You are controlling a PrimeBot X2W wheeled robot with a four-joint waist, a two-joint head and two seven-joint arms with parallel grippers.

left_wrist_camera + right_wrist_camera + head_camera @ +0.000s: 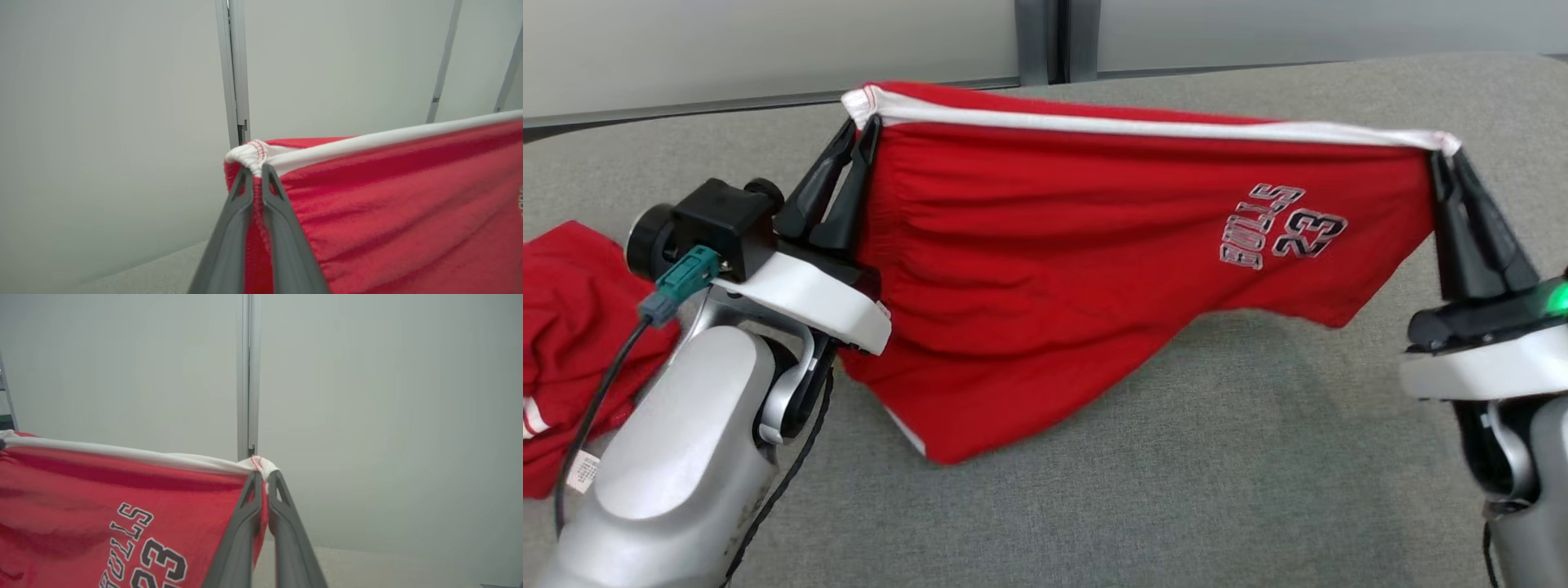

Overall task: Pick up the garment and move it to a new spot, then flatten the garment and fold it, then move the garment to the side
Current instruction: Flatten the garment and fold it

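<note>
Closest to the lens, at the lower left of the head view, is my left forearm (662,457), silver, with a black cable running to a green plug (682,282). Above it my left claw (864,124) is pinched tight on the waist end of the white side stripe of the red shorts (1045,269). My right claw (1445,157), at the far right, is closed just as tightly on the other end. The stripe runs taut between them across the upper part of the frame.

The lettering (1282,224) hangs sideways in the head view. In the right wrist view I read "ULLS" over "23" (143,547), black with white outlines. Its first letter is cut off by the frame edge.

The shorts hang from the stripe, with the lower edge sloping down to a corner at lower centre (939,453). I cannot tell whether that corner touches the grey surface (1217,457). The surface is bare across the lower centre and right. At the left edge lies another red cloth (564,327) with a small white tag (582,472), its print too small to read.

Both wrist views show my fingers (229,245) (241,539) clamped on white cloth.
</note>
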